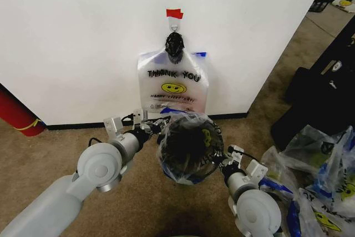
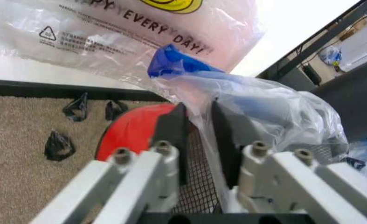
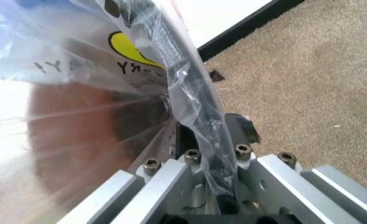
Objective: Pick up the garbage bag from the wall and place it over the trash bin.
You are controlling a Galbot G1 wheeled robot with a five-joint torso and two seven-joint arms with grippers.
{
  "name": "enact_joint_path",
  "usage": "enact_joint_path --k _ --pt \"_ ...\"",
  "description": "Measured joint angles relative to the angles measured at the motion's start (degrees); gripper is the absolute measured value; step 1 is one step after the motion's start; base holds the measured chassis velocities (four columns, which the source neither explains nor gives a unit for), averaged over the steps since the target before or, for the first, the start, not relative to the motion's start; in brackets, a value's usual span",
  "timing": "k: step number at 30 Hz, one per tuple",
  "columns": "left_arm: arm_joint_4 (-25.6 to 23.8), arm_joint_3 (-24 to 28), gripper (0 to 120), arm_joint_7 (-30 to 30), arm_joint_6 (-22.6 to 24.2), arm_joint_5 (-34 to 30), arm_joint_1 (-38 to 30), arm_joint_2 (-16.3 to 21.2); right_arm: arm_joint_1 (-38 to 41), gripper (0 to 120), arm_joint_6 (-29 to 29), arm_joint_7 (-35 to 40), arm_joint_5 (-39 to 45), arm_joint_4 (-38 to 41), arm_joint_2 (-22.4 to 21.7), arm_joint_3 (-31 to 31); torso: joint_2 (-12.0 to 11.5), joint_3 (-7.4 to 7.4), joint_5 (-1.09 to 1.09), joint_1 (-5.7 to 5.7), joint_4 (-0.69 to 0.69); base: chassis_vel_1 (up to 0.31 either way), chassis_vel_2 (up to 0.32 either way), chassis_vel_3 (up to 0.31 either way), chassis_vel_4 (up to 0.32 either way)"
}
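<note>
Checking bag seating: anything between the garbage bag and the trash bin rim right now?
Nothing visible. The garbage bag already drapes over the trash bin. The left gripper is closing on bag film at the bin's left rim; the right gripper clamps film at the right rim. The "THANK YOU" bag hangs behind, apart.

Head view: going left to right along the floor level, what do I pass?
Big red cylinder → left hand at the bin's rim → trash bin with the garbage bag draped over it → right hand → heaped clear bags.
</note>
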Motion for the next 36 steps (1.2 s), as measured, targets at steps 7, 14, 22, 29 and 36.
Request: enact_joint_path --k 7,14,22,29,36 --pt "0.2 -0.2 0 0.5 -0.1 0.2 0.1 0.1 -0.4 0 -0.1 0.1 0.5 0.4 0.1 0.0 0.0 0.00 0.00 0.00 0.00 0.000 0.000 0.000 0.000" --pt "2.5 -0.3 0 1.9 0.1 1.0 -0.2 0.2 -0.4 0 -0.7 0.7 3.7 1.1 0.1 0.5 0.0 0.00 0.00 0.00 0.00 0.000 0.000 0.000 0.000" --pt "6.2 -0.2 0 2.0 3.6 -0.4 -1.3 -0.4 -0.4 0 -0.8 0.6 5.3 1.4 0.0 0.9 0.0 0.00 0.00 0.00 0.00 0.000 0.000 0.000 0.000" --pt "5.7 -1.3 11 2.1 3.6 0.0 -1.0 -0.8 -0.3 0 -0.8 0.8 7.1 1.0 0.2 1.0 0.0 0.00 0.01 0.00 -0.01 0.000 0.000 0.000 0.000" --pt "2.0 -4.5 37 1.5 3.1 1.5 1.8 0.5 0.8 0 -1.5 4.9 15.3 -0.8 1.5 3.0 0.0 0.00 -0.01 0.00 0.00 0.000 0.000 0.000 0.000"
